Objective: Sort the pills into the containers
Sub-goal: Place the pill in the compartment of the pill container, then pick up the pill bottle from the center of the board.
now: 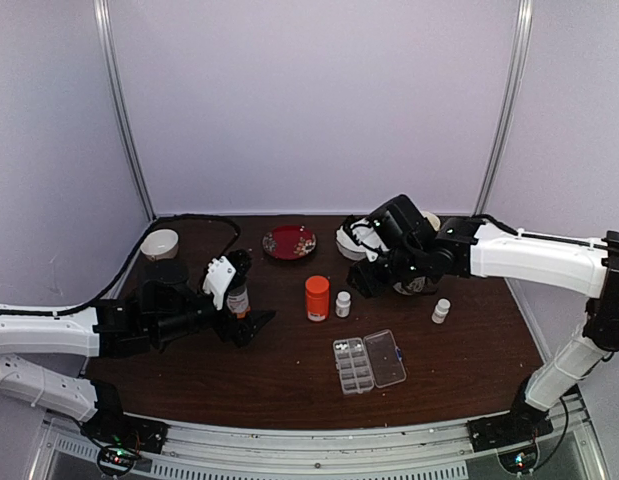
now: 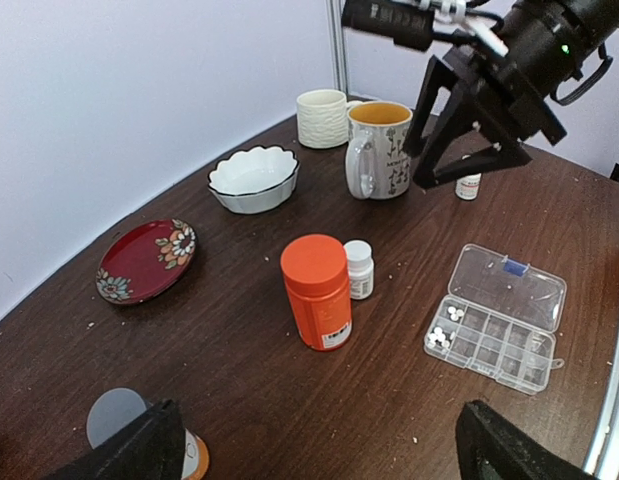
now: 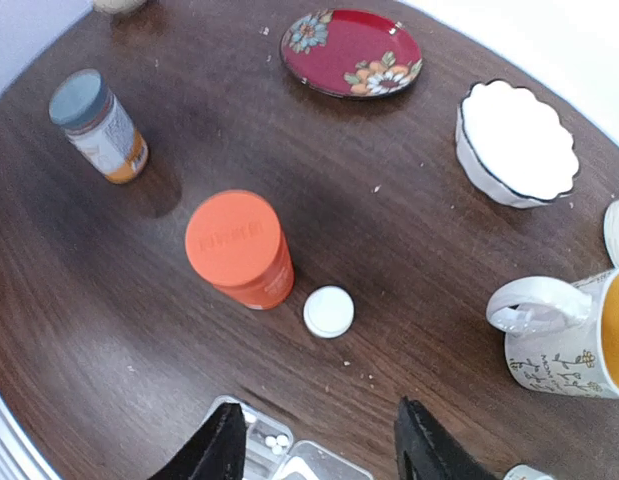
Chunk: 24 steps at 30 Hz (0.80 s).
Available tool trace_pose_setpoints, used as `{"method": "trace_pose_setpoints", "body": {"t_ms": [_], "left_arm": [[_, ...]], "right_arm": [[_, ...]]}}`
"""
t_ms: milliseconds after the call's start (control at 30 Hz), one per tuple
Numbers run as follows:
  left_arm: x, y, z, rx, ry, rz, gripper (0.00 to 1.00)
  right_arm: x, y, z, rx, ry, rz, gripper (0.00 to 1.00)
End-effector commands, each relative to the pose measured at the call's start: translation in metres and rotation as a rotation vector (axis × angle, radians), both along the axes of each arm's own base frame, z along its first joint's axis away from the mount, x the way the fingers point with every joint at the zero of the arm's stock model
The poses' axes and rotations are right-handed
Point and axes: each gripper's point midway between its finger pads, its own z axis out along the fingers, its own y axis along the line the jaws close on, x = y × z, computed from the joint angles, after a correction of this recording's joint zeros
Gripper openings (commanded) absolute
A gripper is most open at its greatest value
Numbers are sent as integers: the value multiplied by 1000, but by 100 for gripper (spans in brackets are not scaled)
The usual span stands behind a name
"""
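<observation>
The clear pill box (image 1: 387,358) lies open at the table's front centre, its lid folded flat to the right. In the left wrist view (image 2: 514,285) several white pills (image 2: 441,337) lie in two of its end compartments. The right wrist view shows only a corner of the box (image 3: 251,428), with pills (image 3: 277,441) inside. My left gripper (image 1: 251,295) is open and empty, well above the table's left side (image 2: 317,420). My right gripper (image 1: 372,283) is open and empty, hovering above the table behind the box (image 3: 319,420). A few loose specks lie on the wood.
An orange bottle (image 1: 317,298) and a small white bottle (image 1: 343,304) stand behind the box; another white bottle (image 1: 441,311) stands to the right. A grey-capped bottle (image 2: 114,415) stands by my left finger. A red plate (image 1: 289,242), bowl (image 2: 253,178), mug (image 2: 379,150) and cup (image 2: 321,117) are at the back.
</observation>
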Motion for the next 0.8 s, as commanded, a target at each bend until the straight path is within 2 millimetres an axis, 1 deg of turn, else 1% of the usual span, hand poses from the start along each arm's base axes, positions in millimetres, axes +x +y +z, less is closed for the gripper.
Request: {"method": "trace_pose_setpoints", "body": {"t_ms": [0, 33, 100, 167, 267, 400, 467, 533, 567, 633, 767], "left_arm": [[6, 2, 18, -57, -12, 37, 97], [7, 2, 19, -56, -9, 39, 97], [7, 2, 17, -53, -5, 42, 98], [6, 3, 18, -51, -1, 43, 98], [6, 4, 18, -46, 1, 47, 98], [7, 4, 20, -50, -1, 48, 98], [8, 4, 19, -49, 5, 55, 98], [9, 3, 18, -48, 11, 59, 98], [9, 3, 18, -49, 12, 60, 98], [10, 2, 18, -45, 14, 61, 97], [11, 2, 19, -46, 13, 69, 98]], "right_arm": [[18, -9, 47, 152, -183, -109, 84], [17, -12, 51, 192, -205, -127, 98], [13, -14, 50, 260, -229, -126, 100], [9, -9, 47, 314, -208, -83, 100], [12, -3, 31, 273, -129, -84, 100], [22, 2, 3, 166, -55, -105, 91], [25, 4, -12, 129, -25, -109, 83], [27, 5, -24, 95, -4, -118, 74], [29, 6, -30, 83, 3, -120, 72], [32, 9, -40, 56, 19, -127, 68], [40, 14, -54, 18, 44, -128, 57]]}}
